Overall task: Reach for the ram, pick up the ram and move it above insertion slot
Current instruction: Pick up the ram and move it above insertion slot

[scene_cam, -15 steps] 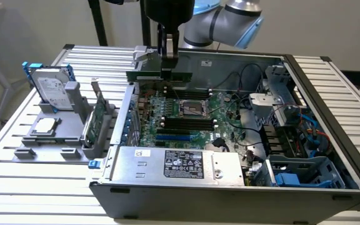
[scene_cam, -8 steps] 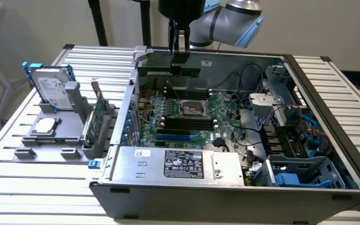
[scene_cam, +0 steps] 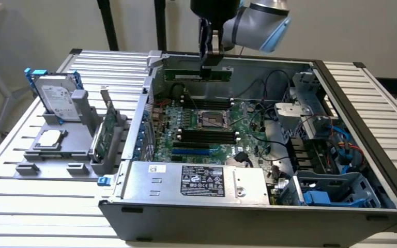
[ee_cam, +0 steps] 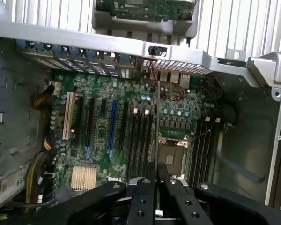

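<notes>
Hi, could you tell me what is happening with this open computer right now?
The gripper holds the ram pinched between its fingers, in the air above the motherboard of the open computer case. In the wrist view, the stick shows edge-on over the memory slots. It is not seated in a slot.

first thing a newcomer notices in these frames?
Probably the gripper hanging over the open computer case, shut on the ram, a thin green stick held level above the motherboard. In the wrist view the ram appears edge-on as a thin line over the dark memory slots. At the exterior view's left, a grey stand holds a silver hard drive upright.
</notes>
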Robot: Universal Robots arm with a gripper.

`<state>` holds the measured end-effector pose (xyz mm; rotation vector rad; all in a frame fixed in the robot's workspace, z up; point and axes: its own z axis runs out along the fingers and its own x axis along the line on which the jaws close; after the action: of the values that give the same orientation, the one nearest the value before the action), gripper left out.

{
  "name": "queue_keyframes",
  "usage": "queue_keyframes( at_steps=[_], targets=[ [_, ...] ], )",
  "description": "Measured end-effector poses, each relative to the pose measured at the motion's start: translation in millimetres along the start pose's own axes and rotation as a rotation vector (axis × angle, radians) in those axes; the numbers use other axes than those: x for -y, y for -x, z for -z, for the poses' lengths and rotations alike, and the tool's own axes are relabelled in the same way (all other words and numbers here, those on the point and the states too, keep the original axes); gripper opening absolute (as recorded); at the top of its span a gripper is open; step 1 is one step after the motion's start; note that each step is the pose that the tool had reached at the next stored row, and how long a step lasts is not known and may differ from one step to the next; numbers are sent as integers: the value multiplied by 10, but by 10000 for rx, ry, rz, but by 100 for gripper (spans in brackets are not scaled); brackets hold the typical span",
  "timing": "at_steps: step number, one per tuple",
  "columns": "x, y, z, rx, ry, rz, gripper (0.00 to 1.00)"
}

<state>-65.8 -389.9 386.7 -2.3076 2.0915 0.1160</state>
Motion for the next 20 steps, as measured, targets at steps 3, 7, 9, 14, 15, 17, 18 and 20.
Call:
queue_keyframes(
  at_steps=[3, 7, 9, 14, 15, 17, 18, 20],
  targets=[
    [87, 24, -10, 0, -1, -23, 13],
    [150, 38, -25, 5, -11, -154, 13],
    [160, 39, -33, 11, -21, -273, 13],
    [166, 46, -39, 12, -103, -556, 13],
    [167, 52, -40, 12, -139, -582, 13],
    [169, 72, -41, 6, -218, -605, 13],
    [170, 85, -43, 4, -263, -611, 13],
    [172, 110, -47, -3, -363, -624, 13]
  ],
)
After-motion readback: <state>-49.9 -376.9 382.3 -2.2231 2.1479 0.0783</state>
